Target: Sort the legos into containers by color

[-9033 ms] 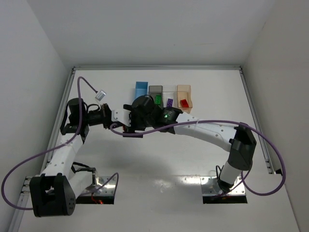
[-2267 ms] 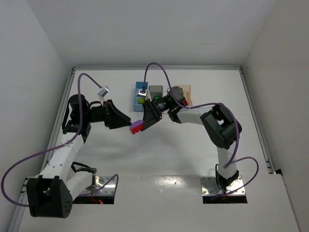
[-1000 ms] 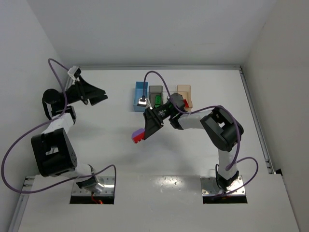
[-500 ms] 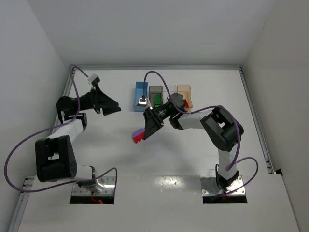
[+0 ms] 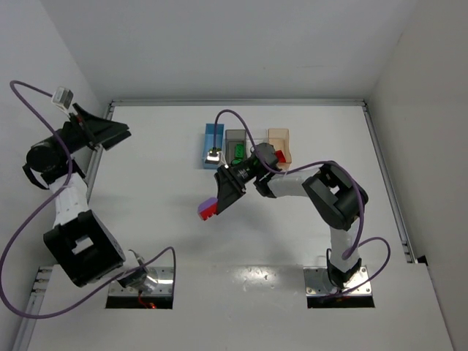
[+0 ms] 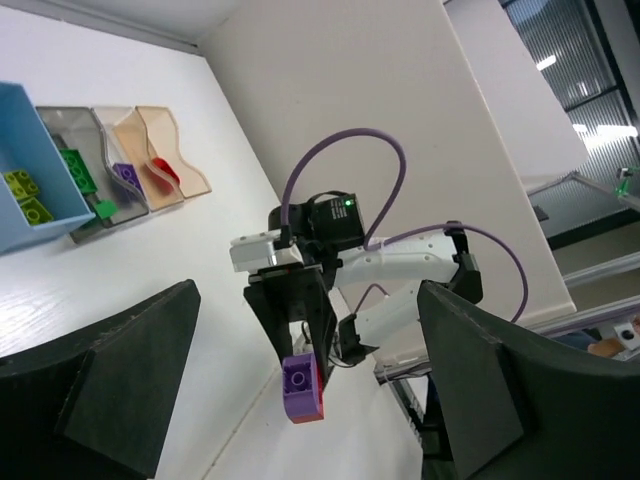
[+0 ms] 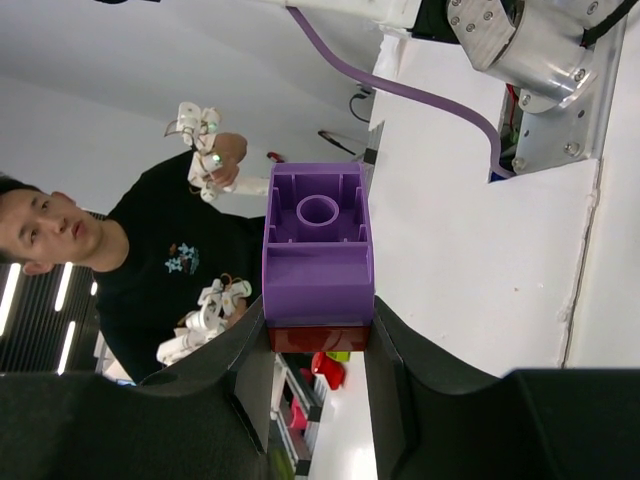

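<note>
Right jaws clamping a purple brick [image 7: 318, 250]. A red brick [image 7: 318, 338] is joined to it, sitting deeper between the fingers [image 7: 250, 370]. Pair hanging clear above the bench [image 5: 256, 241]. Left jaws standing wide apart, high up, well left of the right jaws.

Four bins sitting in a row behind the right jaws:
- blue bin [image 6: 40, 235] holding yellow-green bricks [image 6: 25, 195]
- grey bin [image 6: 70, 120] holding a dark green brick [image 6: 72, 168]
- clear bin [image 6: 115, 125] holding a purple one
- orange bin [image 6: 190, 180] holding a red one
</note>
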`<state>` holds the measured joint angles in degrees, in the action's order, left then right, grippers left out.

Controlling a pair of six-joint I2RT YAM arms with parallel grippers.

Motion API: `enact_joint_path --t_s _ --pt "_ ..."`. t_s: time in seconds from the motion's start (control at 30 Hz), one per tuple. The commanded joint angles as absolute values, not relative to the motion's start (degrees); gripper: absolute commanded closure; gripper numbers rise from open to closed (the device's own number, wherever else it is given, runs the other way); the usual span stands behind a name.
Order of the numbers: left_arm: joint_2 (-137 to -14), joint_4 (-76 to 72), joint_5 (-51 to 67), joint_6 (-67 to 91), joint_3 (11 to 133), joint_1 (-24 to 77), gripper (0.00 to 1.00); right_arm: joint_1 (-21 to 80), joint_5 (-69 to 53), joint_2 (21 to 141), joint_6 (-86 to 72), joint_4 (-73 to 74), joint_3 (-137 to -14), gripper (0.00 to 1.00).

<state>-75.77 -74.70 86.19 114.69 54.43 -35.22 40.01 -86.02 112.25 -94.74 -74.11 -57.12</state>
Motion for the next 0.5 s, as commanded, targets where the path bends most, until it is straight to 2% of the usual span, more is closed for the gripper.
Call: enact_joint_path --t_s 0.0,0.23,0.47 --pt "-76.11 -105.39 93.52 136.58 58.71 -35.51 0.01 40.61 -91.58 110.92 -93.87 -84.29 -59.24 0.99" --pt "-79.98 -105.38 93.52 139.30 62.75 -35.51 0.01 41.22 -91.58 110.83 -93.87 -83.23 -59.85 0.99" --pt "-75.24 -105.38 88.86 139.40 52.73 -33.76 0.01 41.22 -91.58 109.69 -92.81 -81.39 -58.80 0.99"
